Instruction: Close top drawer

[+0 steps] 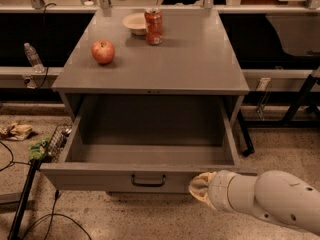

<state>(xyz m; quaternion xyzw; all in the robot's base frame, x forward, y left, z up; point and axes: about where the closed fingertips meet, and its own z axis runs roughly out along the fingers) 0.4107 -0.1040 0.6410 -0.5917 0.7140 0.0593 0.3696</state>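
Top drawer (100, 178) pulled far out of the grey cabinet, front at 6 o'clock in frame, inside bare, dark handle (148, 181) at centre front. Hand (200, 190) at 5 o'clock, against the drawer front just at 3 o'clock of the handle, white arm trailing off to lower right; hand is together. On the worktop (190, 64): apple (103, 52) at 10 o'clock, red can (153, 26) and small bowl (134, 23) at 12 o'clock, bowl just beside the can.
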